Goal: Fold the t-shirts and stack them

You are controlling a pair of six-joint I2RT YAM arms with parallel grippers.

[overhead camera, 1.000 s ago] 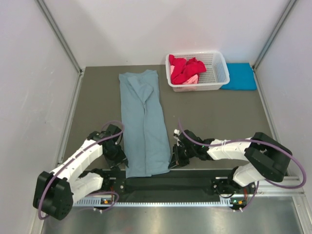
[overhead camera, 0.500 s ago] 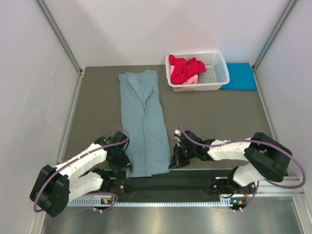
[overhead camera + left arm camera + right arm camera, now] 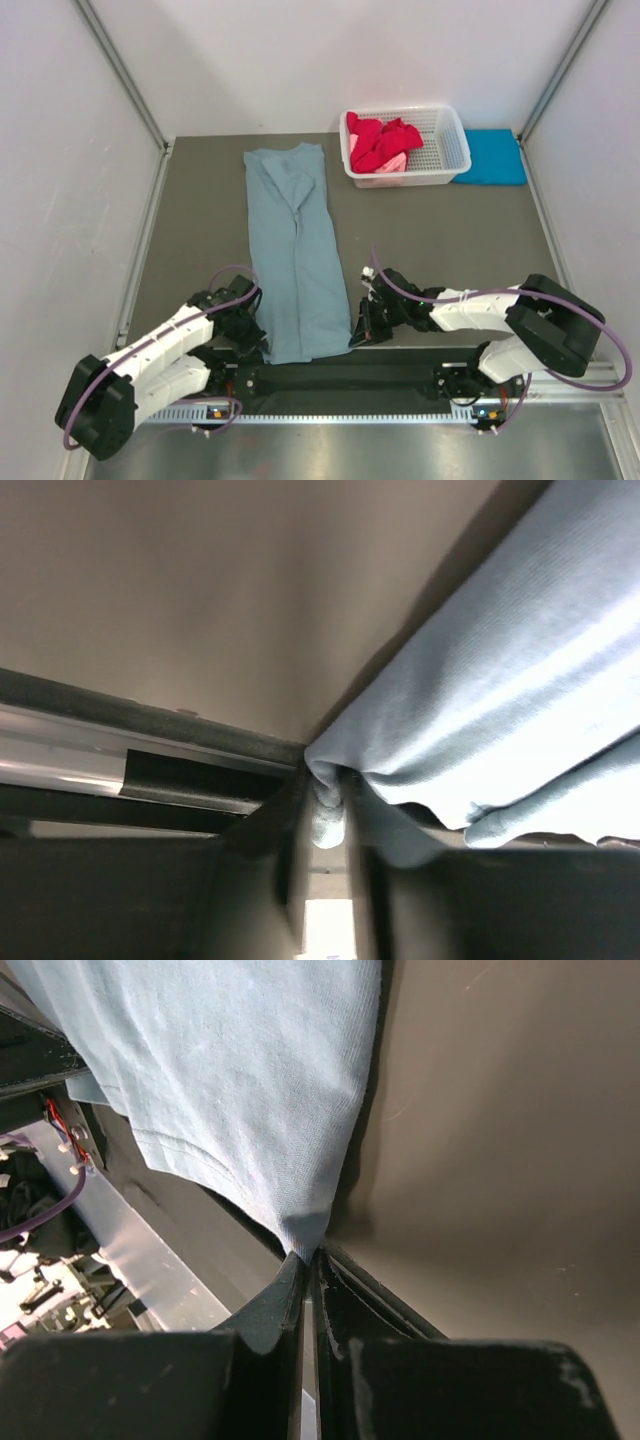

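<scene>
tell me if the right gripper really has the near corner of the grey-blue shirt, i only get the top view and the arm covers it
observer: yes, the right wrist view shows the right gripper shut on the very tip of the grey-blue shirt corner.
operator: and the left one
observer: in the left wrist view the left gripper has the other near corner bunched into a small fold between its jaws.
</scene>
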